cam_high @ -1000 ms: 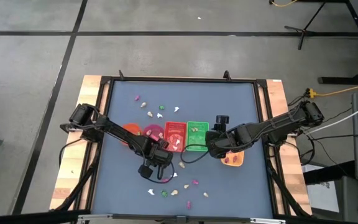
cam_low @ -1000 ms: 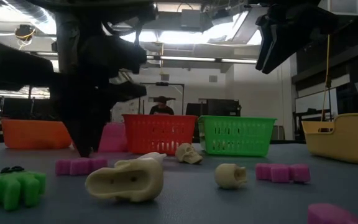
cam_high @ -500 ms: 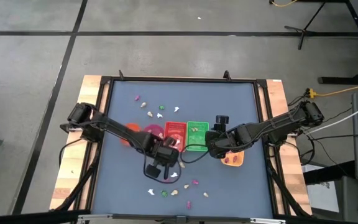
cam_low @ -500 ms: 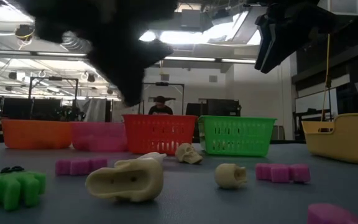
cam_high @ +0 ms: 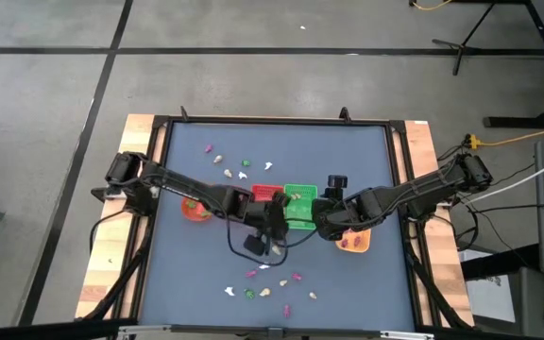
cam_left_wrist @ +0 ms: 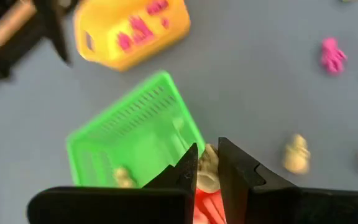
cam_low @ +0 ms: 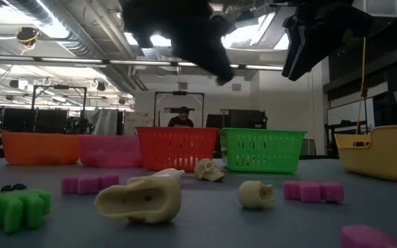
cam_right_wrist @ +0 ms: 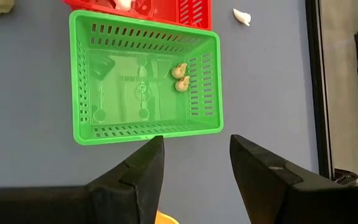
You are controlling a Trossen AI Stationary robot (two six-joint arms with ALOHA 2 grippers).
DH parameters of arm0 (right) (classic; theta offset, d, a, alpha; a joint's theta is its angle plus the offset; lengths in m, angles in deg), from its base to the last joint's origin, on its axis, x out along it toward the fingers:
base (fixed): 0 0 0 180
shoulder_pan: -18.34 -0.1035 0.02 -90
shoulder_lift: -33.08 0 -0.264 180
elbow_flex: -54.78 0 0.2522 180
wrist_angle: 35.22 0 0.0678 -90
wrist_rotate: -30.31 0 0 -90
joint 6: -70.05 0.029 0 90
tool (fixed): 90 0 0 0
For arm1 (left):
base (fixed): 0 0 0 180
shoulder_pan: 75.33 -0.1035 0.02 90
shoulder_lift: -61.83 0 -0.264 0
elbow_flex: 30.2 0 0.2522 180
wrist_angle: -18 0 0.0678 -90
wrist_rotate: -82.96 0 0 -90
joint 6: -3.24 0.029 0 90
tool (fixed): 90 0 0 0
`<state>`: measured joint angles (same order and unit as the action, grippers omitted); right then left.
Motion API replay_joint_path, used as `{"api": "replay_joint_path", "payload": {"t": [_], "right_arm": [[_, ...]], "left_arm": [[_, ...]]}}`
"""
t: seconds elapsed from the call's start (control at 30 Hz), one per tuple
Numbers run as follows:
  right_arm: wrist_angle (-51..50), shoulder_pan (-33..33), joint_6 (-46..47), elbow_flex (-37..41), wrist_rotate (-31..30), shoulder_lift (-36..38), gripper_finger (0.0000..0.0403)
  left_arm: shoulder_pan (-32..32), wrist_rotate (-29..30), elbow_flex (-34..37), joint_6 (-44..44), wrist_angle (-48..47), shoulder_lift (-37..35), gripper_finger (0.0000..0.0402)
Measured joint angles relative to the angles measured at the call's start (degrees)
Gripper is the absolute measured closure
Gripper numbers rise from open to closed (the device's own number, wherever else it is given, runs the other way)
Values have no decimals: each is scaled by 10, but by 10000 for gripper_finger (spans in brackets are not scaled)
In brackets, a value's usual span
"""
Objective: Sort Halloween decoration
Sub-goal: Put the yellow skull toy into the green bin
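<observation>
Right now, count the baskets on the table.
5. In the low view, from left to right: orange basket, pink basket, red basket, green basket, then yellow basket at the right edge. None looks hidden.

Tiny pink, green, white and cream trinkets [cam_high: 267,288] scattered flat on table, two cream ones [cam_right_wrist: 179,78] in green basket

One camera hangs high and looks straight down on the whole surface [cam_high: 281,170]. One sits low at the surface's edge and looks level toward 12 o'clock, into the room. Each wrist camera looks down from close by. All four see the green basket [cam_right_wrist: 145,81].
</observation>
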<state>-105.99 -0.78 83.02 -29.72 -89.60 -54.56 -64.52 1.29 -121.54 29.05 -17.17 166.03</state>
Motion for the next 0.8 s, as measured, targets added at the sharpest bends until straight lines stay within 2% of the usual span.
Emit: {"api": "replay_joint_path", "payload": {"t": [0.27,0.63,0.8], "right_arm": [[0,0,0,0,0,0,221],[1,0,0,0,0,0,221],[1,0,0,0,0,0,221]], "left_arm": [[-30,-47,-1,30,80,11,372],[-55,-46,-1,1,102,17,371],[-60,-46,-1,-20,108,17,342]]}}
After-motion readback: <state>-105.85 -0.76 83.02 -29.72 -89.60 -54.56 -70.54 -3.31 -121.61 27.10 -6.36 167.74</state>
